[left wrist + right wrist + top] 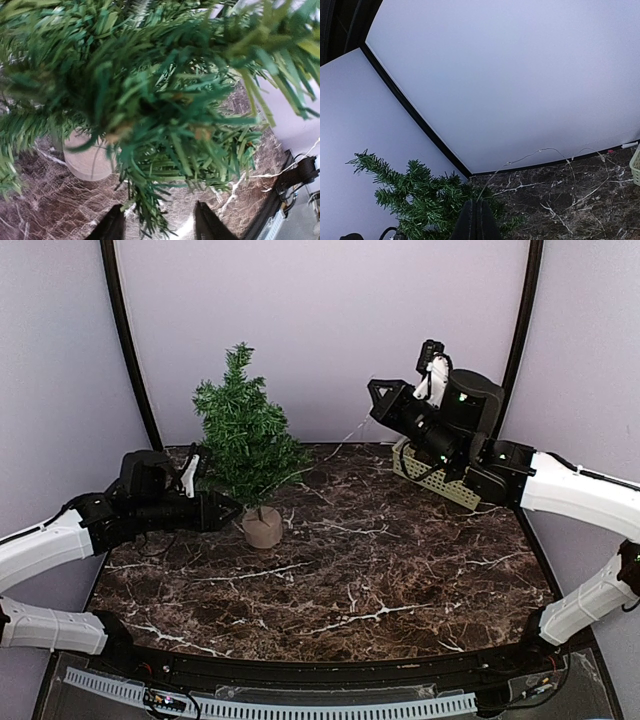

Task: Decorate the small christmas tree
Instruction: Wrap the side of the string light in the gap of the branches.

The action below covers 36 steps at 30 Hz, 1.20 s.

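Note:
The small christmas tree [245,435] stands at the back left of the marble table [400,570] on its round pale wooden base [262,528]. My left gripper [230,512] is above and beside the base, in among the branches. In the left wrist view the gripper [159,210] is open, with a branch tip [150,212] hanging between its fingers [107,227] and the base [90,160] beyond. My right gripper [376,400] is raised at the back right, shut on a thin wire light string [345,440] that runs down to the tree. In the right wrist view the string [545,150] leaves the closed gripper [480,202] above the tree [420,200].
A pale green perforated basket [440,480] lies at the back right behind my right arm; its edge [636,165] shows in the right wrist view. Pale walls with black corner posts [128,350] close in the back of the table.

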Each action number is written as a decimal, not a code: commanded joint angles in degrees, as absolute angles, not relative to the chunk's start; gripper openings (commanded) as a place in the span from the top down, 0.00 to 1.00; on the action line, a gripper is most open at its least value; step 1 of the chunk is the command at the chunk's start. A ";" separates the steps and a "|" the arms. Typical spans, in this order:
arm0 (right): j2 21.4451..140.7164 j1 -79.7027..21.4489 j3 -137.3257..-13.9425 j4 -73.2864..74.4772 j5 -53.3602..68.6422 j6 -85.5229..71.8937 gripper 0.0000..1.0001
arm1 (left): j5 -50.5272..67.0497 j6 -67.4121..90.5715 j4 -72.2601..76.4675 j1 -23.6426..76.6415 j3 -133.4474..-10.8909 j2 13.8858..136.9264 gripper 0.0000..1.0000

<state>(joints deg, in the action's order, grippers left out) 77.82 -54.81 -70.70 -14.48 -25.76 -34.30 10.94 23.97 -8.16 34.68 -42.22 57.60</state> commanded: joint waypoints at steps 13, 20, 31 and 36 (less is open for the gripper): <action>81.47 -61.23 -77.29 -19.56 -18.63 -34.72 1.00 | 7.49 25.14 -4.48 34.80 -38.84 57.88 0.99; 84.59 -62.18 -82.43 -20.44 -19.03 -33.78 1.00 | 7.11 25.32 -4.64 34.80 -37.87 57.06 1.00; 83.90 -57.44 -82.46 -18.31 -26.45 -32.10 1.00 | 5.72 25.26 -5.67 34.80 -37.44 55.19 1.00; 83.61 -53.95 -80.30 -17.56 -26.04 -34.02 1.00 | 5.54 25.14 -6.24 34.80 -37.44 55.09 1.00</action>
<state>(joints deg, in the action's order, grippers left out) 84.73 -55.99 -81.82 -17.02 -24.80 -32.53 6.35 25.32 -6.00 34.68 -38.17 56.45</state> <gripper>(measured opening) 0.005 0.019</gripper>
